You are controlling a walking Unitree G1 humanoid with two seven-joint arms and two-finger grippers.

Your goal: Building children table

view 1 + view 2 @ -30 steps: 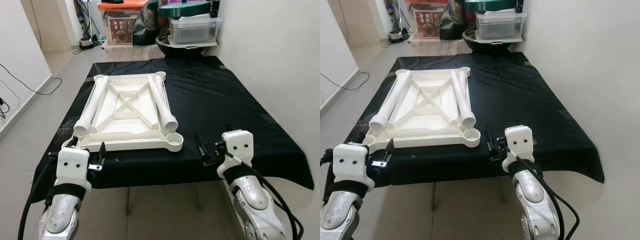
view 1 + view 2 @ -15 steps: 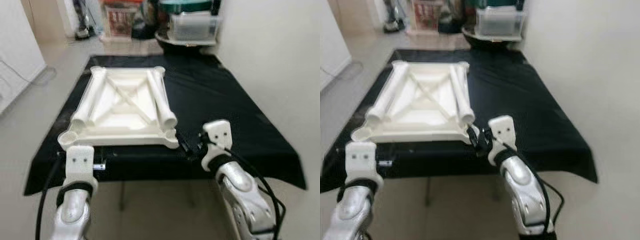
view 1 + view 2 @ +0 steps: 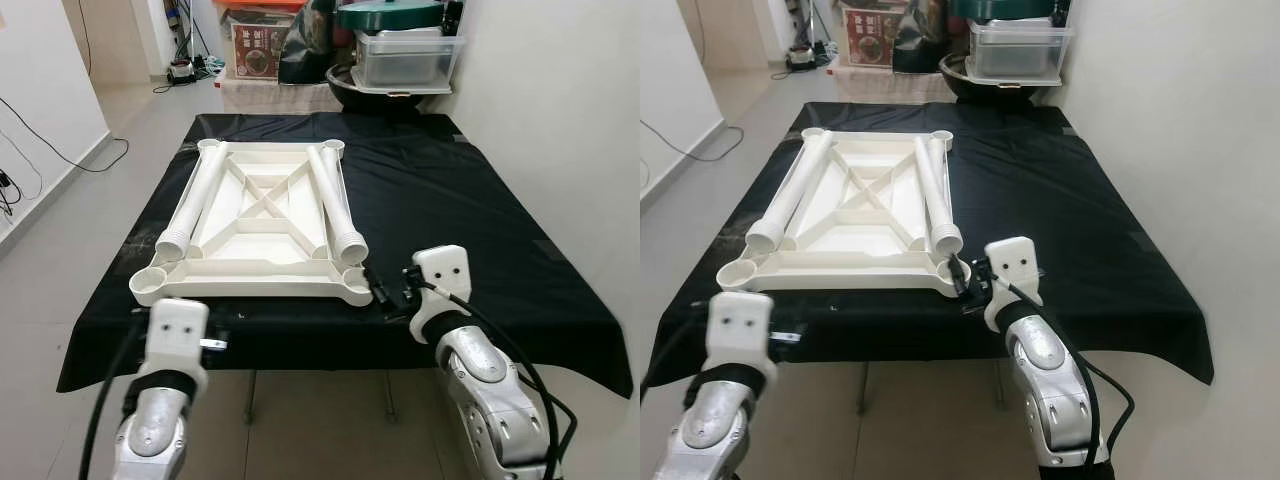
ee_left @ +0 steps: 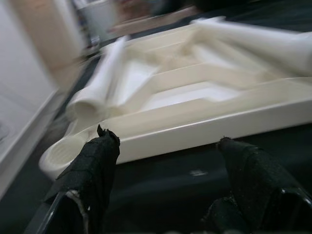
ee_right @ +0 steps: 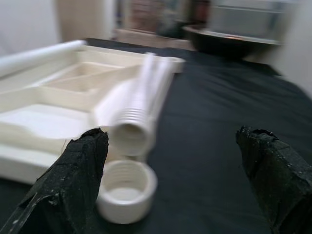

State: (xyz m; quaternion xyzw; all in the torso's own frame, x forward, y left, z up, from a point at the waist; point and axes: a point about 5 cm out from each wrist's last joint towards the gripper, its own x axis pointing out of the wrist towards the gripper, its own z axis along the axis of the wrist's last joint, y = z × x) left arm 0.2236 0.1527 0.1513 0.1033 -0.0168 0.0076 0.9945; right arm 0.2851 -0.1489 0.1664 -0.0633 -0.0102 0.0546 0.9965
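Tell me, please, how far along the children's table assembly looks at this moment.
Early stage. Done: the white tabletop lies upside down on the black cloth. In hand: the open right pincer nears its front corner socket. Left: both legs lie loose on the tabletop, none in a socket.

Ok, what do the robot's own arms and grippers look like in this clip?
Two silver metallic forearms, each ending in a white boxy wrist housing with two small dark holes. Black cables run along both. The left gripper and right gripper each have two black, rough-textured fingers.
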